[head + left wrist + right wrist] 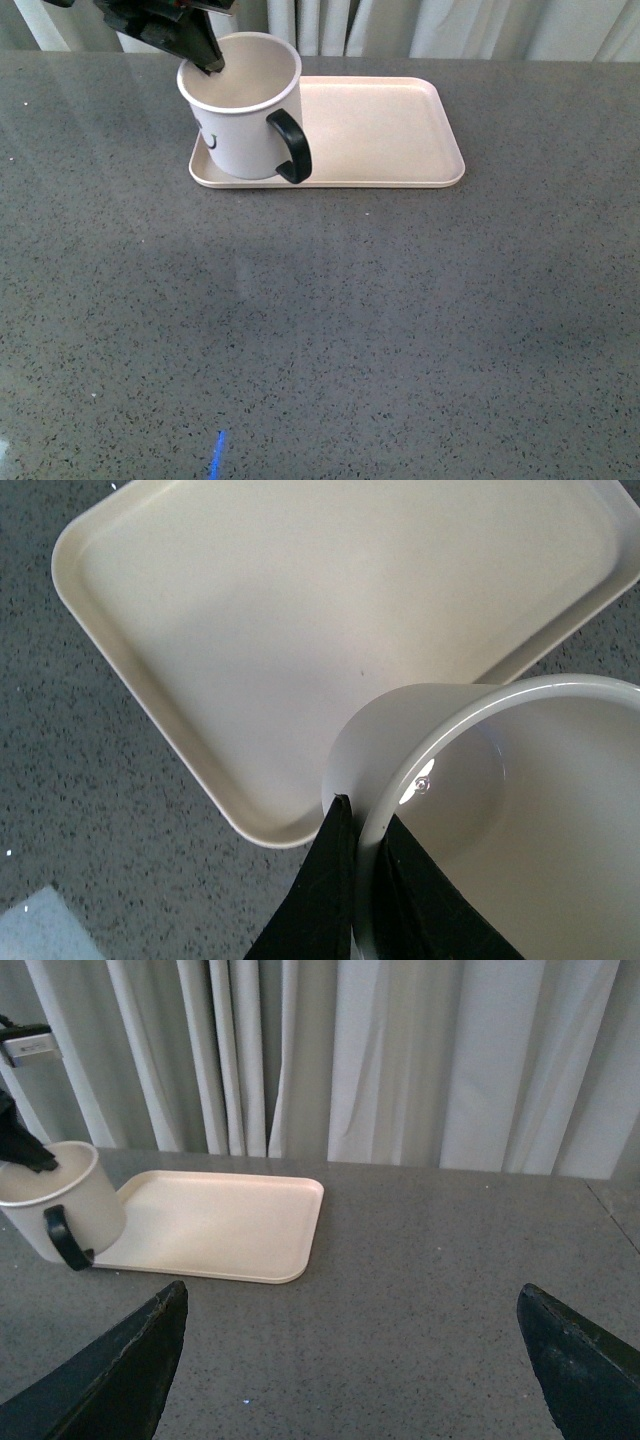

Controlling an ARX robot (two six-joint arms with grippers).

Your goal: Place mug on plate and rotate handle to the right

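Two arms, one at work. Left gripper (210, 62): its black fingers (315, 900) are closed on the rim of the cream-white cylindrical mug (240, 120), one finger inside the wall and one outside, as the left wrist view shows. The mug hangs somewhat tilted above the left end of the flat pale pink-beige rectangular plate (390, 130), close to its near rim. Whether the base is wholly inside that rim I cannot tell. The glossy black C-shaped handle (290, 145) points towards the camera and partly rightward. Right gripper (350, 1305): fingers spread wide, holding nothing, well apart from the plate above the grey speckled worktop (320, 330).

I judge the placing still under way and the turning not yet finished. To do it well I would pinch firmly and turn about the mug's own upright axis rather than swing it. I would hold the base level so it neither catches the low rim nor drags the plate, and stop when the handle lies square to the right.
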